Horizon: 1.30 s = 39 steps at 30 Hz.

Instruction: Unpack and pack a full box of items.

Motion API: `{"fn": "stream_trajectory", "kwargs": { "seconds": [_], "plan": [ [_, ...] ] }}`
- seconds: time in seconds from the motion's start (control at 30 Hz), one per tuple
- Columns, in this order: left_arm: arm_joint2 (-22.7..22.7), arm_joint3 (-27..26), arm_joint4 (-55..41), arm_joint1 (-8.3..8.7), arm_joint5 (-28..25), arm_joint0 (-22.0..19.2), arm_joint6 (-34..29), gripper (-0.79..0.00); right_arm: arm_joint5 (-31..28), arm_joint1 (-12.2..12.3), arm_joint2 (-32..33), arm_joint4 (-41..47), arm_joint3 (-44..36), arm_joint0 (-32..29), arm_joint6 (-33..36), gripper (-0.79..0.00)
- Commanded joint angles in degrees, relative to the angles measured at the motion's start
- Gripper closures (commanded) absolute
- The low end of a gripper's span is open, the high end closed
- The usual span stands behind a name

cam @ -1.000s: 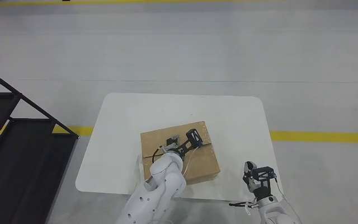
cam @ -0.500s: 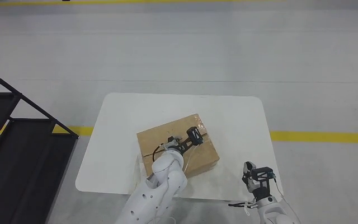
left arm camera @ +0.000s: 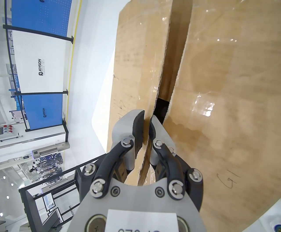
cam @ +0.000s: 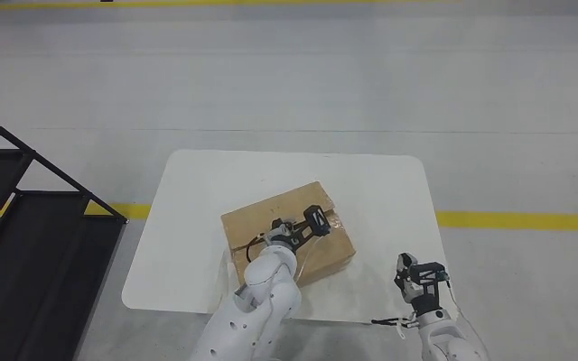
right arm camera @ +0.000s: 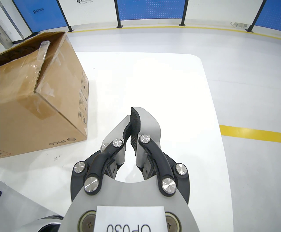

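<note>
Pinching 1 flap (left arm camera: 136, 66) of the box (cam: 271, 221), the left gripper (left arm camera: 146, 123) was clamped tight; the right gripper (right arm camera: 132, 120) hung closed and empty over the table (cam: 379, 189).

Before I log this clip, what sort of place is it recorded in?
Most likely a robot test cell on a factory or lab floor: a white table with a cardboard box, yellow floor lines, and blue partition panels around.

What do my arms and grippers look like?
The left arm and right arm are glossy white, with a black cable at the left wrist. Left gripper and right gripper match: silver plates, curved black links, ribbed black pads, white label.
</note>
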Motion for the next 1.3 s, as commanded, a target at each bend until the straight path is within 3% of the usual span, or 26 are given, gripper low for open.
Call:
{"fn": "stream_trajectory", "kwargs": {
  "seconds": [0.0, 0.33, 0.77, 1.07, 1.2, 1.23, 1.27],
  "plan": [
    [-0.12, -0.69, -0.05, 0.00, -0.50, 0.30, 0.27, 0.000, -0.96, 0.04, -0.34, -1.20, 0.60, 2.20, 0.57, 0.000],
    [0.12, -5.75, -0.69, 0.00, -3.32, 2.53, 1.38, 0.000, -4.08, -0.56, -5.69, -3.68, 6.22, 10.16, 2.77, 0.000],
    [1.35, -13.89, -0.82, 0.25, -8.21, 5.93, 2.28, 0.000, -5.36, -0.10, -3.38, -0.96, 3.46, 2.12, 0.90, 0.000],
    [2.78, -16.54, 0.01, -0.18, -9.41, 3.58, 3.01, 0.000, -5.01, 0.14, -1.57, -0.36, 1.29, 0.27, 1.19, 0.000],
    [3.21, -15.20, 0.81, -0.54, -8.51, 1.75, 3.18, -0.302, -4.66, 0.08, -1.86, -0.43, 1.04, 0.41, 1.27, 0.000],
    [3.35, -14.88, 0.94, -0.67, -7.99, 1.27, 3.20, -0.671, -4.58, 0.07, -1.92, -0.44, 0.99, 0.37, 1.28, 0.000],
    [3.55, -14.60, 0.93, -0.80, -7.62, 0.83, 3.17, -0.785, -4.52, 0.06, -1.98, -0.43, 0.96, 0.33, 1.23, 0.000]
  ]
}}
